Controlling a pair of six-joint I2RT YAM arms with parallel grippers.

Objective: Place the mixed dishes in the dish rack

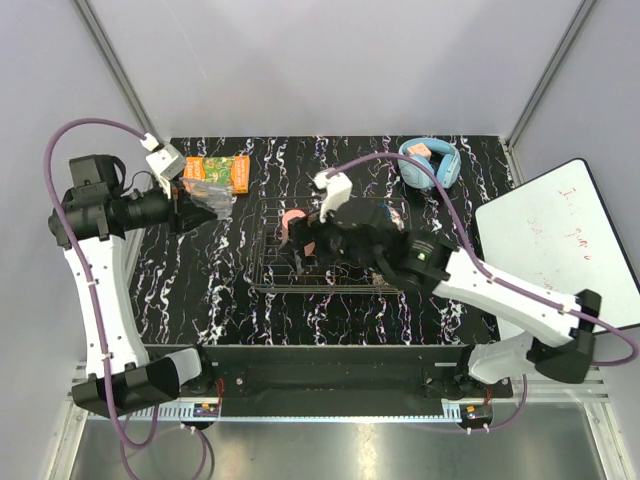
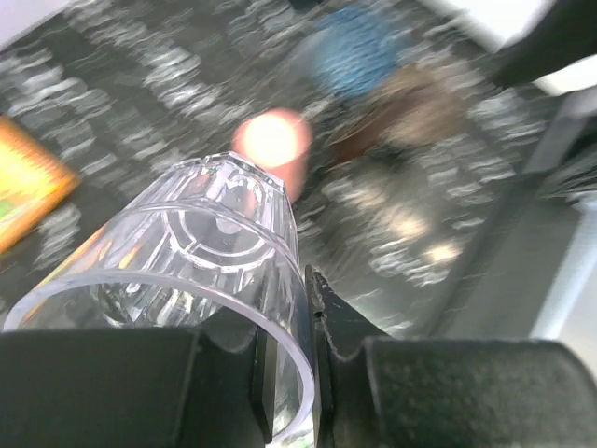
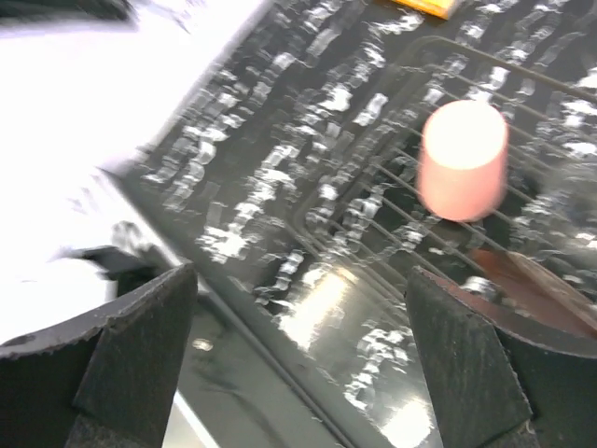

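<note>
The left gripper (image 2: 289, 359) pinches the rim of a clear glass (image 2: 187, 252) between its fingers (image 2: 264, 373), jaws narrowed onto the wall of the glass. The overhead view places this grip at the left of the table (image 1: 200, 290), just beside the book (image 1: 217, 172) and well apart from the rack (image 1: 268, 272). This piece has yet to be loaded. Whether it is a bowl or the cup of a stemmed glass cannot be told from here.

The right gripper (image 3: 298, 345) hangs high over the rack (image 3: 392, 201) with its jaws spread wide and nothing between them. Just ahead of it a pink cup (image 3: 462, 159) stands inside the rack, so that piece counts as loaded. Beside the cup lies a reddish-brown edge, probably the red plate (image 3: 532, 280), and it seems to sit in the rack too.

From above, the right arm covers most of the rack, so what else is in it cannot be counted. The left wrist view shows blurred blue and brownish shapes beyond the cup (image 2: 270, 140), perhaps bowls, though they are too smeared to name. No loose dishes show on the open table; only the book and the headphones (image 1: 432, 160) lie at its far side.

By this judgement the task is well along, with the held glass the clearest piece left to place.
</note>
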